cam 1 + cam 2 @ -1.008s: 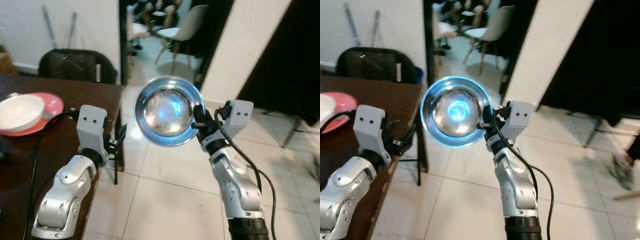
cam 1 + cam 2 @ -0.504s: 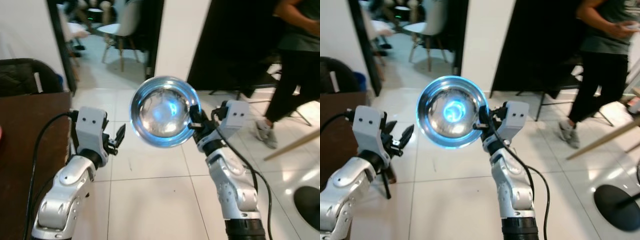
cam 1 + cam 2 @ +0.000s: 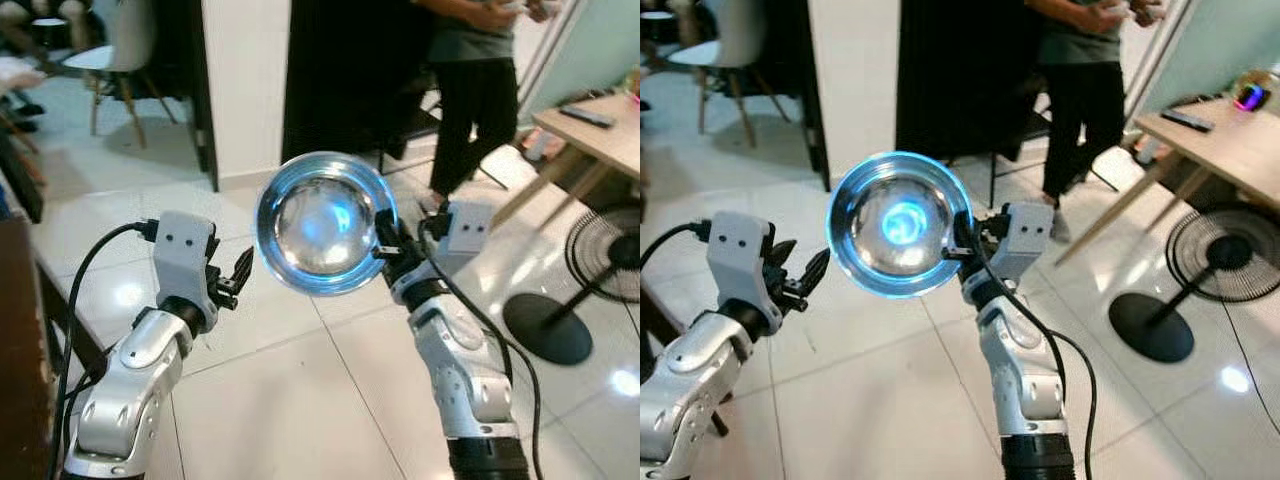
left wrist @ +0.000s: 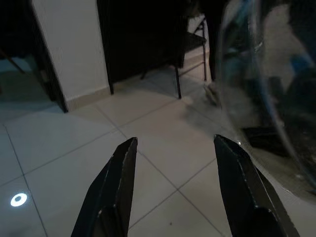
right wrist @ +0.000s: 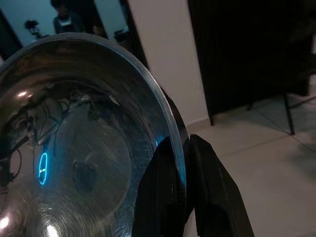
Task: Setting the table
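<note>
Steel bowl (image 3: 325,223): polished, shiny, held up in the air in front of the robot, tipped on edge so its hollow faces the head camera; blue glint in its middle.
Left eye, right gripper (image 3: 383,247): jaws pinched tight on the bowl's rim at its right edge; silver arm rises from below.
Left eye, left gripper (image 3: 238,274): raised just left of the bowl, apart from it, holding nothing; jaws spread.
Left eye, surroundings: pale tiled floor (image 3: 290,390) below; dark counter edge (image 3: 20,350) at far left; a person (image 3: 478,70) in dark trousers stands behind, beside a wooden desk (image 3: 590,130); black standing fan (image 3: 590,270) at right.
Right eye: same scene; white chair (image 3: 725,45) at upper left, in a doorway.
Left wrist: two black fingers (image 4: 116,192) well parted with bare tile between them; the bowl's curved outer wall looms blurred at one side.
Right wrist: two fingers (image 5: 165,192) closed together over the bowl's rim, one inside, one outside; scratched inner surface with reflections; white wall (image 5: 165,54) and dark doorway beyond.
</note>
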### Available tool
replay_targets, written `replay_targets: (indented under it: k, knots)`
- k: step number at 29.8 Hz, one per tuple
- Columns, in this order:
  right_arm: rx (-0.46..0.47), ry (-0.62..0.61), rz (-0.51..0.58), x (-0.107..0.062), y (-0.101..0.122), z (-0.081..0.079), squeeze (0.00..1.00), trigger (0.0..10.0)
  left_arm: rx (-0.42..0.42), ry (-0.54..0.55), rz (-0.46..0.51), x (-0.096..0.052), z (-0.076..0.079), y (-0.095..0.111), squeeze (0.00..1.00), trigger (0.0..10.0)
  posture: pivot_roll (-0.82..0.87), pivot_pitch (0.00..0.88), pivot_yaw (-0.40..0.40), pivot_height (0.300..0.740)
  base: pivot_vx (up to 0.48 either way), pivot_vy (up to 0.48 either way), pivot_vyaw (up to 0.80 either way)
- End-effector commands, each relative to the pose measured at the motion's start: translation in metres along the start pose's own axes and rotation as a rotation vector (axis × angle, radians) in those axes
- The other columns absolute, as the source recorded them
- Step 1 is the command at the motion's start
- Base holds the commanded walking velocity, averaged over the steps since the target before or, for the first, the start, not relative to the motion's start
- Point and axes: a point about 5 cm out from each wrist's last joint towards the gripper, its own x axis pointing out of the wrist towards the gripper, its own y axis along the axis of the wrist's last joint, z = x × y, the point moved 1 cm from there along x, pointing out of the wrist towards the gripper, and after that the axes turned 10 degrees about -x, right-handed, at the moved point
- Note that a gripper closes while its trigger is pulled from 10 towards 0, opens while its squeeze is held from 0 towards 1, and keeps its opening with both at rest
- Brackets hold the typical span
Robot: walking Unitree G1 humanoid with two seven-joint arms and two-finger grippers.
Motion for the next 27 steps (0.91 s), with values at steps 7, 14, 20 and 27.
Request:
replay_targets:
  k: [7,14,20,27]
  knots:
    - [0.003,-0.022,0.016,-0.0006,0.0037,0.0064,0.0,10.0,-0.004,0.0,-0.016,0.0004,0.0015,-0.0045,0.0,10.0,0.01,0.038,0.0,0.74,0.0,0.0,-0.8]
    - [0.003,-0.022,0.015,-0.0007,0.0033,0.0063,0.0,10.0,-0.007,0.002,-0.016,0.0006,0.0009,-0.0047,0.0,10.0,0.01,0.039,0.0,0.74,0.0,0.0,-0.8]
    - [0.004,-0.023,0.016,-0.0007,0.0035,0.0063,0.0,10.0,-0.009,0.002,-0.014,0.0008,0.0012,-0.0044,0.0,10.0,0.01,0.04,0.001,0.74,0.0,0.0,-0.8]
    - [0.004,-0.025,0.016,-0.0008,0.004,0.0069,0.0,10.0,-0.017,0.004,-0.012,0.0017,0.0018,-0.004,0.0,10.0,0.0,0.042,-0.001,0.74,0.0,0.0,-0.8]
